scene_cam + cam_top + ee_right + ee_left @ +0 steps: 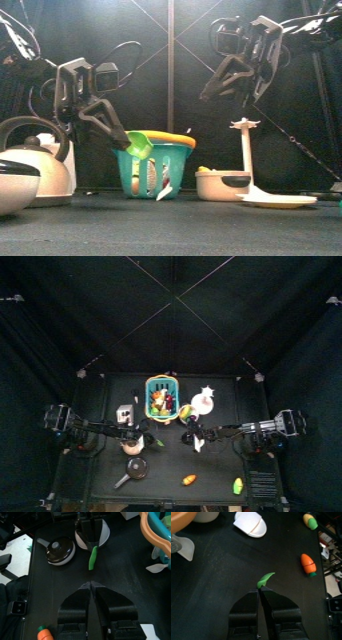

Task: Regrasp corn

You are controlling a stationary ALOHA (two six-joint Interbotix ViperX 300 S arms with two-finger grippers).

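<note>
Black tabletop (211,592) lies under the left gripper (260,592), pinching a green leaf-shaped piece (265,579). Corn (309,521) sits well beyond it, and the right gripper (91,587) is pressed together. No readable writing shows.

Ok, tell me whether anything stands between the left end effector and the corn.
The left end effector is shut on a green leaf-like piece, so it is already occupied. The small orange piece lies roughly on the line toward the corn, a little to one side. Nothing else visible lies between them.
</note>
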